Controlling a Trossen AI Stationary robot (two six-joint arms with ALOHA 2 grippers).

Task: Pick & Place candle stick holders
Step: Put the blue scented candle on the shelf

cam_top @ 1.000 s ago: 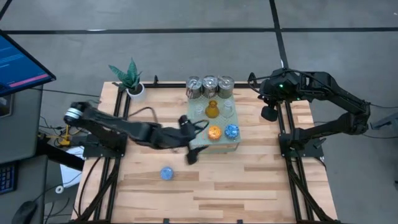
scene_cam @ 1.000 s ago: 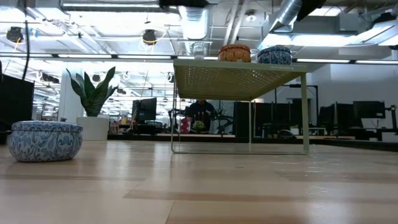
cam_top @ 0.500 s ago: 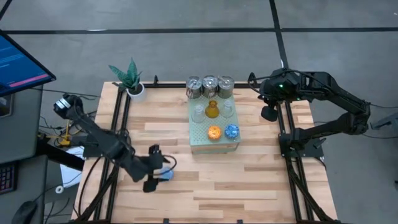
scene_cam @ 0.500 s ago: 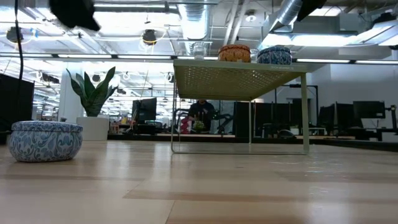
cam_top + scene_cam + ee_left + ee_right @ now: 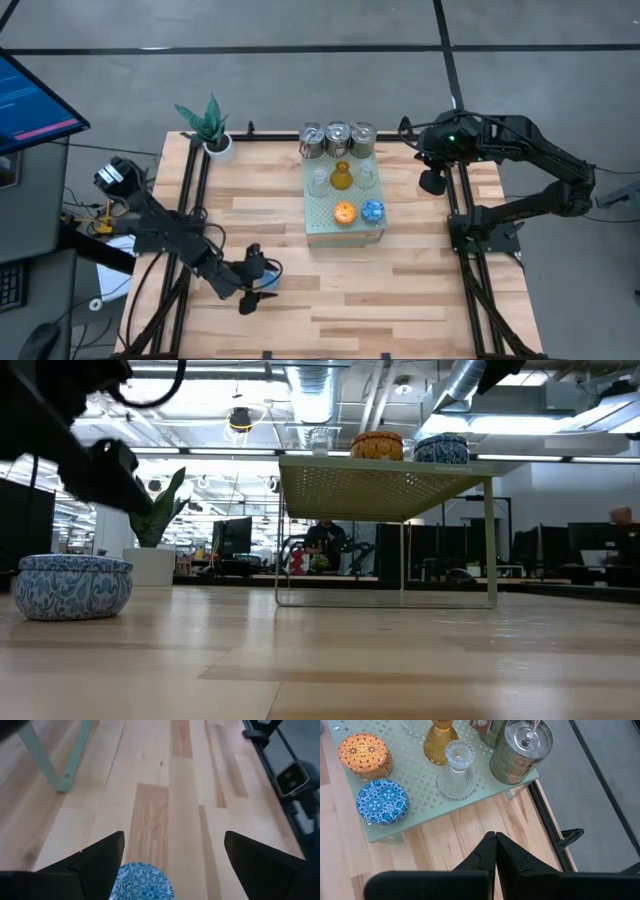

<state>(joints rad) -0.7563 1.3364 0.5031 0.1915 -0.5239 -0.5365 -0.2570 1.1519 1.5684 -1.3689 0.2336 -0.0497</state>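
Since the loose blue holder [image 5: 270, 279] sits alone on the desk [image 5: 400, 290], well apart from the pale-green block [image 5: 320, 225] carrying the others, we should lower our left hand [image 5: 170, 865], fingers spread wide, squarely astride it before closing. Our right hand [image 5: 495, 851] waits clenched, empty, beside the block.

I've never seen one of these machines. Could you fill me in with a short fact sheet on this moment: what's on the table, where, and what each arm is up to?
On the table: blue patterned holder, alone on the wood near the front
On the pale-green perforated stand: three silver cups, amber glass holder, two clear glass holders, orange holder, second blue holder
Far left corner: plant in white pot
Left gripper: open, fingers still above the lone blue holder, not closed on it
Right gripper: shut, empty, parked beside the stand
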